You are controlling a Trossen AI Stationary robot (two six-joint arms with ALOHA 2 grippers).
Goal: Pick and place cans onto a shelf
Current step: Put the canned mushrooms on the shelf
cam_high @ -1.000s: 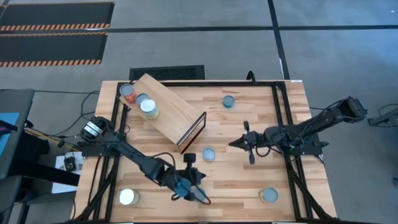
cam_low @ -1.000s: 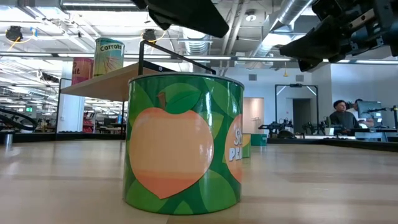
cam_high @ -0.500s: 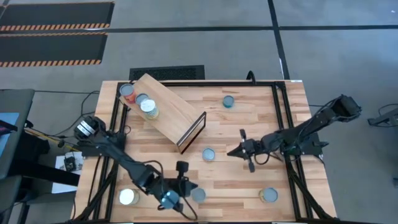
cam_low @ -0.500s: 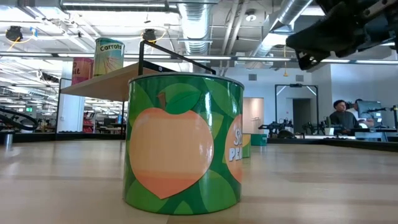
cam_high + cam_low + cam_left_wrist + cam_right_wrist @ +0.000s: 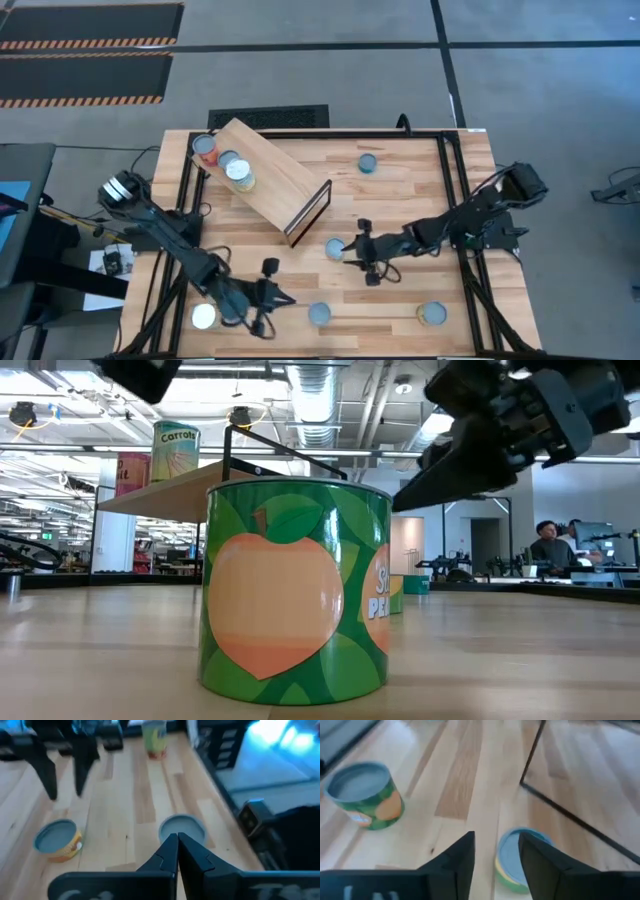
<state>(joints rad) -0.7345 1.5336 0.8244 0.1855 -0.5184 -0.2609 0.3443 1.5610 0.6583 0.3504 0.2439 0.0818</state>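
The shelf (image 5: 270, 180) stands at the table's far left with three cans (image 5: 228, 162) on its far end. Other cans stand upright on the table. My right gripper (image 5: 349, 250) is open at the table's middle, its fingertips just short of a blue-lidded, yellow-sided can (image 5: 512, 855) (image 5: 335, 249). My left gripper (image 5: 177, 842) (image 5: 280, 298) is shut near the front edge, its tips pointing at the green peach can (image 5: 320, 314) (image 5: 295, 590), a little short of it.
More cans stand at the far middle (image 5: 368, 163), the near right (image 5: 433, 314) and the near left, this one white-lidded (image 5: 204, 316). The shelf's dark-framed end panel (image 5: 310, 212) is close beyond my right gripper. A black frame rail (image 5: 450, 200) runs along the table's right side.
My right gripper has moved toward the table's left and near edges and down toward the yellow-sided can in the middle. My left gripper has drawn back toward the left edge, away from the green can, which stands unmoved.
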